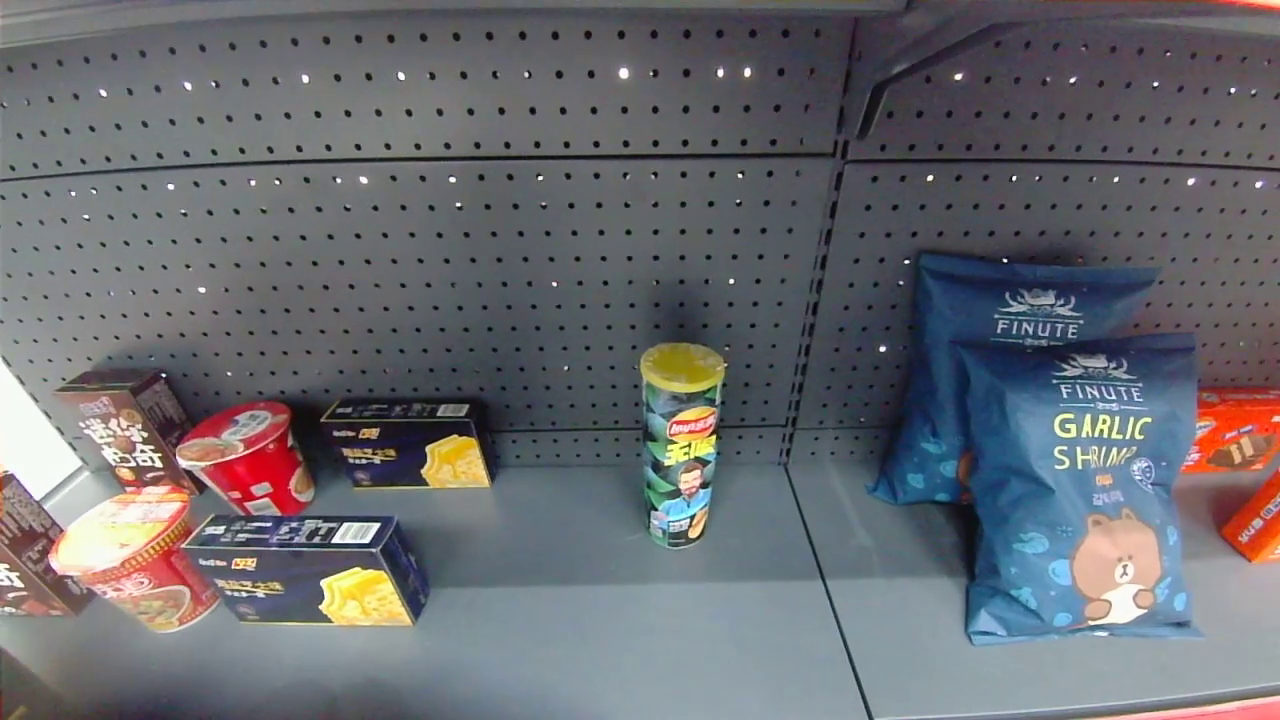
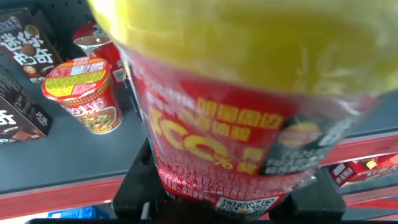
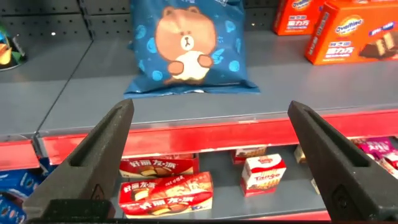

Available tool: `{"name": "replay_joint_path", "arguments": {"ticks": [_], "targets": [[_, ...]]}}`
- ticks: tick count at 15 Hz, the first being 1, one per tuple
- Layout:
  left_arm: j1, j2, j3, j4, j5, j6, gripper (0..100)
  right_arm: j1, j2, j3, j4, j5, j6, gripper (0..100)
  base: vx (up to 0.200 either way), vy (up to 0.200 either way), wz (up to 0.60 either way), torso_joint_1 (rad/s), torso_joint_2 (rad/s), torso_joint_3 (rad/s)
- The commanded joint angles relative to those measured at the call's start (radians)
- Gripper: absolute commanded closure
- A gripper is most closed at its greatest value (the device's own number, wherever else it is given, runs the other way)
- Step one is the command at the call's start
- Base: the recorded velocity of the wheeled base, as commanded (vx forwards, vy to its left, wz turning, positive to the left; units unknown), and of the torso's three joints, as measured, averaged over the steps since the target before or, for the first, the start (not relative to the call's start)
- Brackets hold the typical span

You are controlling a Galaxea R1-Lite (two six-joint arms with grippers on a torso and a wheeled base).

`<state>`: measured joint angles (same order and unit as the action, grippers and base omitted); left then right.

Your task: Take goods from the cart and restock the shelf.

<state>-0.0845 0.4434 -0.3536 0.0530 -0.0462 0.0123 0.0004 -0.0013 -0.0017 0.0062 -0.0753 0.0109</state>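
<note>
Gripping, with left gripper (image 2: 217, 202), a red yellow-lidded tube (image 2: 217, 124), probably chips, off the shelf (image 1: 600, 610) front, left of the green chips can (image 1: 682, 445). Holding right gripper (image 3: 210, 106) spread wide and empty, right of that can, before the bear-print snack bag (image 3: 186, 46).

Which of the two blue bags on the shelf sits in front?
The bag with the bear: nearer the front, overlapping the other blue bag, which leans on the pegboard.

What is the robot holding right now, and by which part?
Left gripper clamps a red cylindrical snack can with yellow lid around its red body, far from the lid. Right gripper open, empty.
</note>
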Motion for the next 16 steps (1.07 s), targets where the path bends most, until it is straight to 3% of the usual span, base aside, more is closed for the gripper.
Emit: {"name": "replay_joint_path", "arguments": {"ticks": [1,7,8,9,10,11,14,16], "targets": [[0.000,0.003,-0.002,0.001,-0.001,0.000,100,0.000,0.001,0.000,0.000,0.000,0.000,0,0.000,0.000,0.00,0.000,0.00,0.000],[0.008,-0.018,0.002,0.005,0.015,0.009,100,0.001,0.012,-0.003,0.005,0.037,-0.025,0,0.000,0.000,0.00,0.000,0.00,0.000],[0.008,-0.020,-0.004,0.015,0.028,0.009,100,-0.010,0.063,-0.004,0.001,0.023,0.044,0,0.000,0.000,0.00,0.000,0.00,0.000],[0.009,-0.017,-0.019,0.028,0.043,0.009,100,-0.028,0.099,-0.041,-0.017,-0.026,0.023,0,0.000,0.000,0.00,0.000,0.00,0.000],[0.008,-0.014,-0.030,0.031,0.046,0.011,100,-0.007,0.106,-0.175,-0.035,0.012,-0.061,0,0.000,0.000,0.00,0.000,0.00,0.000],[0.008,-0.014,-0.028,0.031,0.042,0.011,100,0.013,0.451,-0.463,-0.029,0.037,-0.078,0,0.000,0.000,0.00,0.000,0.00,0.000],[0.000,0.012,0.031,0.019,0.005,0.031,100,0.162,0.515,-0.423,-0.026,0.229,-0.134,0,0.000,0.000,0.00,0.000,0.00,0.000],[-0.005,0.051,0.007,0.013,-0.037,0.031,100,0.247,0.693,-0.458,-0.083,0.235,-0.123,0,0.000,0.000,0.00,0.000,0.00,0.000]]}}
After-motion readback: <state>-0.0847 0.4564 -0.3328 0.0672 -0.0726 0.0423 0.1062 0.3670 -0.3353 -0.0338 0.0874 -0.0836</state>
